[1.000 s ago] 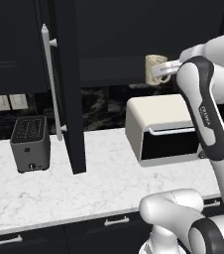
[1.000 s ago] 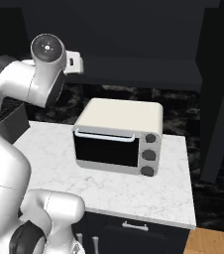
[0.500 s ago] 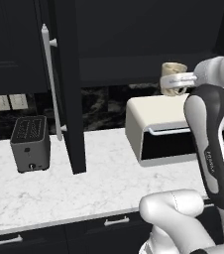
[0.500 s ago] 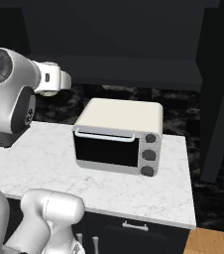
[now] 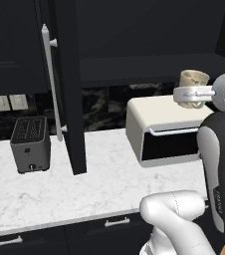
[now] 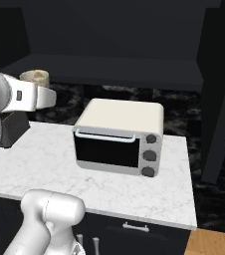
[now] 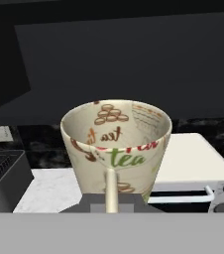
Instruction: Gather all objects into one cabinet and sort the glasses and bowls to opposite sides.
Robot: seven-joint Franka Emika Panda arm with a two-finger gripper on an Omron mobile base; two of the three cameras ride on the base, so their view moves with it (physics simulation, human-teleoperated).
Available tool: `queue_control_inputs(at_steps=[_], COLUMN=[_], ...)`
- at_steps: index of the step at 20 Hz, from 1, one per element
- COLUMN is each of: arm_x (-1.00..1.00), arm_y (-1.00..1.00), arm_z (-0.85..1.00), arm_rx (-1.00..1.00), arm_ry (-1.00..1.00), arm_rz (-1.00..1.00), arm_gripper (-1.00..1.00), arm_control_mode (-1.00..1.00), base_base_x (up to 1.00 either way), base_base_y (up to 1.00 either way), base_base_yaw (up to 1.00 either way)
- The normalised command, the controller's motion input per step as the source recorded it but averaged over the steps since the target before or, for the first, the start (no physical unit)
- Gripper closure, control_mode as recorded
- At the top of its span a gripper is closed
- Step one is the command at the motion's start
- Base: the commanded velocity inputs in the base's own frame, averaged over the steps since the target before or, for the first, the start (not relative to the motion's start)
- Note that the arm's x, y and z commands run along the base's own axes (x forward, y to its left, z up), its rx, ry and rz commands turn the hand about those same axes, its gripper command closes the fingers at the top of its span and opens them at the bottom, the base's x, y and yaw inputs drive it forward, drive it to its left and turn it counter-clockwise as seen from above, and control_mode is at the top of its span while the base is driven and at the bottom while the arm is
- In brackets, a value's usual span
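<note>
A cream-beige cup (image 7: pixel 116 149) printed with "tea", one of the glasses, is held upright in my gripper (image 7: pixel 111 201), which is shut on its near side. From the left base view the cup (image 5: pixel 194 79) rides above the gripper (image 5: pixel 190 95), over the toaster oven's right end. The right base view has the cup (image 6: pixel 34 77) behind my white hand (image 6: pixel 35 97), left of the oven. Behind it the black cabinet stands open, with its dark shelf (image 5: pixel 149 69) bare and its door (image 5: pixel 69 89) with a silver bar handle (image 5: pixel 52 84) swung out. The bowls are out of view.
A cream toaster oven (image 5: pixel 169 132) (image 6: pixel 119 134) sits on the white marble counter (image 5: pixel 104 184) below the cabinet shelf (image 6: pixel 114 69). A black toaster (image 5: pixel 31 144) stands at the left. Another dark door edge (image 6: pixel 219 99) rises at the right. Base drawers (image 5: pixel 59 236) run under the counter.
The arm has swung the cup rightward in the left base view, from in front of the shelf to above the toaster oven's right end. The grip stayed shut.
</note>
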Motion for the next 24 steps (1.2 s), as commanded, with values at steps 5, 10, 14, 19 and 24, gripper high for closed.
queue_control_inputs(at_steps=[5, 10, 14, 19, 24], arm_x=[-0.74, -0.2, -0.03, -0.01, -0.04], arm_y=[-0.09, 0.0, 0.0, 0.0, 0.0], arm_z=[0.0, 0.0, 0.0, -0.01, -0.07], arm_rx=[0.0, 0.0, 0.0, 0.0, 0.0], arm_ry=[0.0, 0.01, 0.02, 0.01, 0.0], arm_rz=[-0.03, 0.0, 0.0, 0.0, 0.0], arm_gripper=[1.0, 1.0, 1.0, 1.0, 1.0], arm_control_mode=[-1.0, -1.0, -1.0, -1.0, -1.0], base_base_x=[0.0, 0.0, 0.0, 0.0, 0.0], base_base_y=[0.0, 0.0, 0.0, 0.0, 0.0], base_base_yaw=[0.0, 0.0, 0.0, 0.0, 0.0])
